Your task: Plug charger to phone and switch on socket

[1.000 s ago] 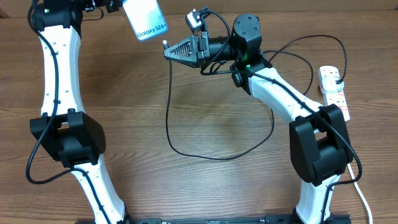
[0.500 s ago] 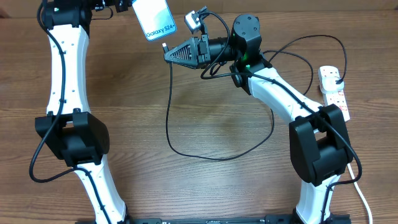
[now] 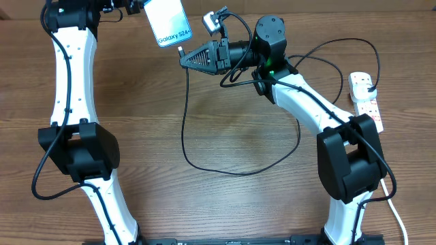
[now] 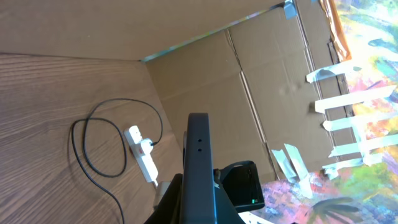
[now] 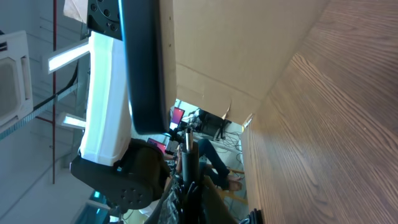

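My left gripper [image 3: 138, 5]: clamped on one short end of the phone [image 3: 169, 22]. I hold it up off the table at the far edge, its light-blue screen facing the overhead camera.
Phone from my left wrist: I see it edge-on, a dark slim bar rising from between my fingers.
My right gripper [image 3: 185, 58]: fingers pressed together on the charger [image 3: 182, 122] at its connector end. The connector tip [image 3: 180, 49] pokes out past them toward the phone.
Tip and phone: the tip is just beside the phone's free short end. My right wrist view shows it off to one side of that end, not seated in it.
Charger cable: it drops from my right gripper, loops across the table [image 3: 238, 211] and climbs back to the right, ending at the plug [image 3: 368, 83].
Socket [image 3: 366, 102]: lies flat at the right edge of the table, beside my right arm, with the plug in its far end.
Socket switch: too small for me to tell its position.
White cord [image 3: 396, 212]: runs from the socket area toward the near edge.
Beyond the table: a cardboard wall [image 4: 261, 81].
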`<action>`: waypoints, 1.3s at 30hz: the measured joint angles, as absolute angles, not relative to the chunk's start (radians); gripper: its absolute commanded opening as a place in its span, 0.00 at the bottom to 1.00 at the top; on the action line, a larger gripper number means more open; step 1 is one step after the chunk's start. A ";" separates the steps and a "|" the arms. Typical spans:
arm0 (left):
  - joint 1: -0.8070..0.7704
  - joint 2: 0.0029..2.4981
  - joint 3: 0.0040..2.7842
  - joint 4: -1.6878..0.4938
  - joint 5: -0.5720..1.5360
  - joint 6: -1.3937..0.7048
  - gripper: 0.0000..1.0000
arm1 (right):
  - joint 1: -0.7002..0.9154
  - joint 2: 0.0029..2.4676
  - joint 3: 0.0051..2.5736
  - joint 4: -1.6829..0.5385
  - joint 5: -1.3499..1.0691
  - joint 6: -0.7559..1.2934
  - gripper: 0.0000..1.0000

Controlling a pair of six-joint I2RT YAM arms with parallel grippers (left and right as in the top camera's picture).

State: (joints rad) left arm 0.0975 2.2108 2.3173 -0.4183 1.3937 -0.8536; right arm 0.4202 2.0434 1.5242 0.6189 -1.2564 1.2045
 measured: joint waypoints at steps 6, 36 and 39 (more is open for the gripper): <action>0.097 2.211 2.317 -0.418 1.396 -0.854 0.04 | 0.420 2.043 1.524 0.619 -1.256 1.176 0.04; 0.059 2.211 2.317 -0.422 1.402 -0.804 0.05 | 0.393 2.043 1.524 0.620 -1.284 1.076 0.04; 0.059 2.211 2.317 -0.422 1.402 -0.804 0.05 | 0.392 2.043 1.524 0.619 -1.291 1.076 0.04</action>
State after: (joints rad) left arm 0.0593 2.2108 2.3173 -0.4221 1.4021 -0.8040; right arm 0.3916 2.0434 1.5242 0.6193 -1.2911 1.0763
